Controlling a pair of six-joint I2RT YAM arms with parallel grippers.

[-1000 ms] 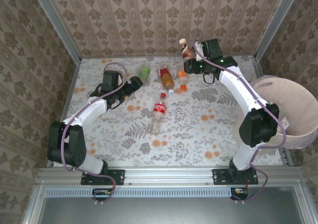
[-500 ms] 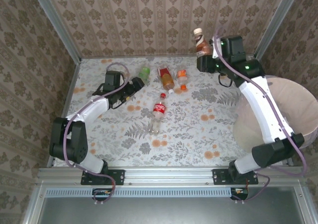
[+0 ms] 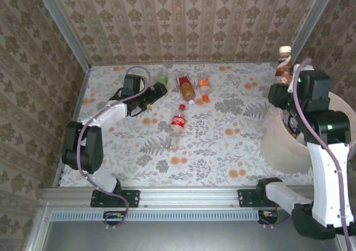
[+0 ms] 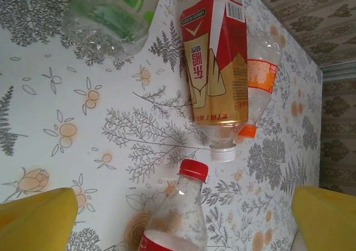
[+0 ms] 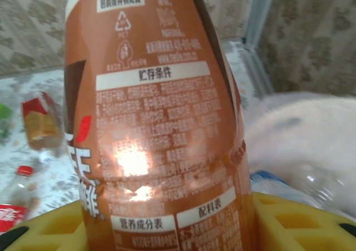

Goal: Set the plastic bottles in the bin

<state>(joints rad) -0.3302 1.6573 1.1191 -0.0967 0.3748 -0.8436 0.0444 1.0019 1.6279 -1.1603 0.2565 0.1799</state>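
Toward the table's [image 3: 233, 151] far left, the left gripper [image 3: 154, 92] gapes wide beside a green-labelled bottle [image 3: 162, 79]. A Coca-Cola bottle [image 3: 177, 126] lies mid-table. Off the right edge, the right gripper [image 3: 282, 84] clamps an upright brown bottle [image 3: 285, 64] by the bin's [image 3: 276, 145] far rim.

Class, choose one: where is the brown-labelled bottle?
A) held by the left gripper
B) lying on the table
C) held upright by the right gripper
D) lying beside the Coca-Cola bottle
C: the right gripper clamps the brown-labelled bottle upright, near the bin.
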